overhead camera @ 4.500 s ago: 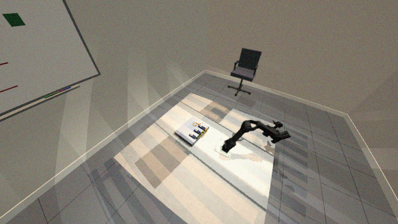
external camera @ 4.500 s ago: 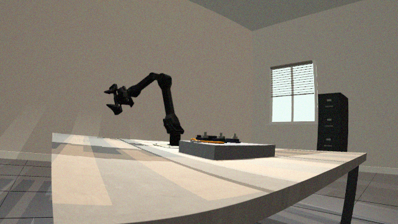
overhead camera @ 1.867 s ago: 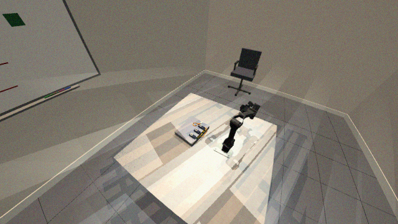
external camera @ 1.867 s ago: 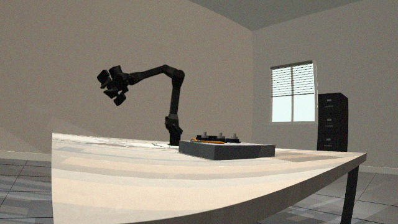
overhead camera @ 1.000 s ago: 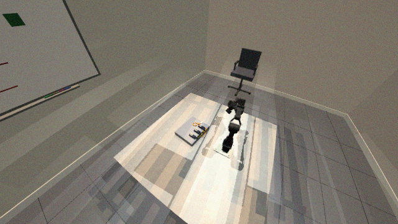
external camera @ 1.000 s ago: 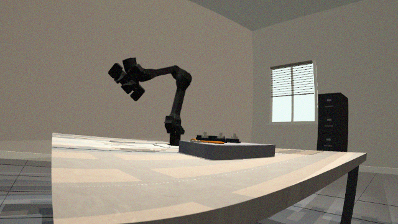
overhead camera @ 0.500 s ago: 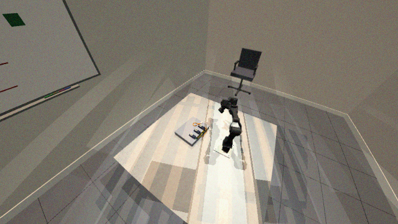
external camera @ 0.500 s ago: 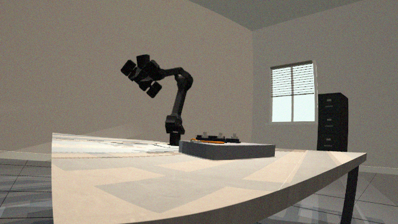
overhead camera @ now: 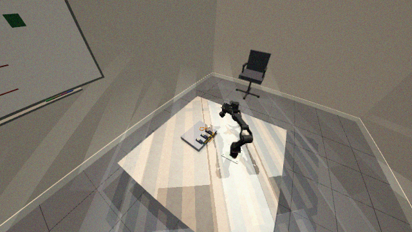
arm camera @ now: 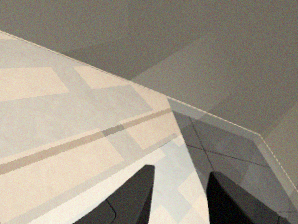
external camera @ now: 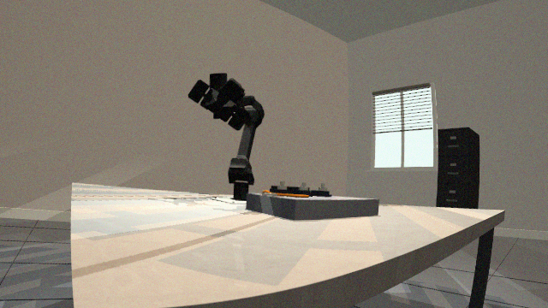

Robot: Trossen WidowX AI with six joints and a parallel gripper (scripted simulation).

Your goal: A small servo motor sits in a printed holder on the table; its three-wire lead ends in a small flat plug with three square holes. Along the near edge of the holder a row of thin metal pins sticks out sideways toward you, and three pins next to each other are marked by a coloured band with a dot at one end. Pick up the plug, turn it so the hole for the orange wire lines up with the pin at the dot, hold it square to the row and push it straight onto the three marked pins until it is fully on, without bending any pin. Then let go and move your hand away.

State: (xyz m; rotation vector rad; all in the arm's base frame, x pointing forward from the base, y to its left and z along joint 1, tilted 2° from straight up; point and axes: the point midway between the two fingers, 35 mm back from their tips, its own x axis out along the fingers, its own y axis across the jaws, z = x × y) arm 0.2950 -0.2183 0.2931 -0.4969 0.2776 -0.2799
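The holder, a flat grey block [overhead camera: 190,138] [external camera: 338,210], lies on the table. Several dark parts with pale round tops stand on it, one being a dark servo [overhead camera: 199,140] [external camera: 321,193]. An orange lead [overhead camera: 203,129] [external camera: 292,195] lies looped on the block. Yellow and dark details [overhead camera: 210,138] run along the block's edge on the arm's side; pins, band and dot are too small to make out. The plug cannot be told apart. My gripper [arm camera: 181,177] is partly open with nothing between its fingers, raised high above the table, well away from the block.
The table [overhead camera: 180,171] [external camera: 205,265] carries the arm's base [overhead camera: 234,154] [external camera: 241,190] beside the block. An office chair [overhead camera: 254,75] stands on the floor beyond the table. A dark filing cabinet [external camera: 458,167] stands behind. Strong light and shadow stripes cross the table.
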